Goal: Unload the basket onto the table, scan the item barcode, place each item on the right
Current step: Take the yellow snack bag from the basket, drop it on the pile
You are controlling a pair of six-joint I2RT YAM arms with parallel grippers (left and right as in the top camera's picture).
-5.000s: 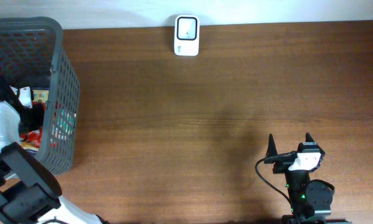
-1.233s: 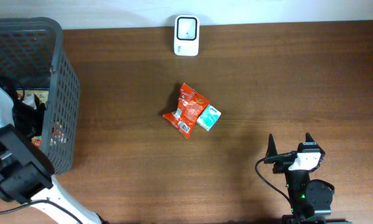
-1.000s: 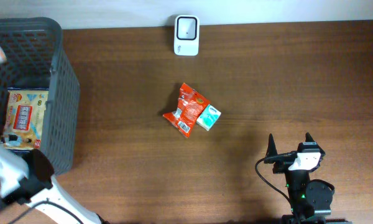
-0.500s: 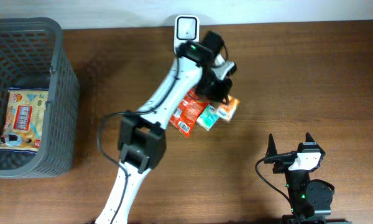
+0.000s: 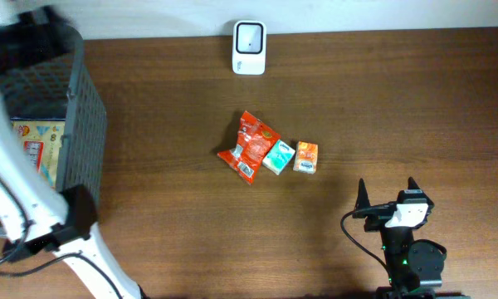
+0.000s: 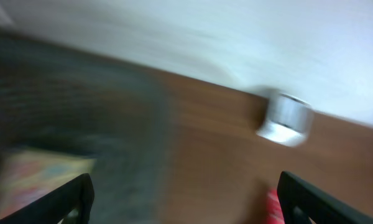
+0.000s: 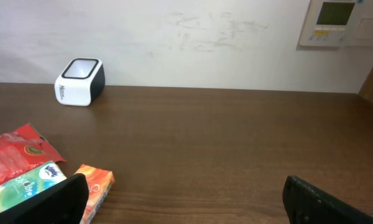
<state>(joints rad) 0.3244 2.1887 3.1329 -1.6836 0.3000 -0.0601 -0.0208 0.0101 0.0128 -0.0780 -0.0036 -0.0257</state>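
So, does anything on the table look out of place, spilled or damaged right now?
Nothing stands out. The red packet, teal box and orange box lie close together in the middle of the table, each at a slant, none visibly torn or spilled. The scanner stands upright at its far edge.

Left wrist view is smeared: basket (image 6: 81,130) and scanner (image 6: 288,118) are just blurs. Overhead, left arm (image 5: 7,183) is streaked and cut off at the left edge. Any barcode on the orange box (image 5: 306,157) is too small to tell.
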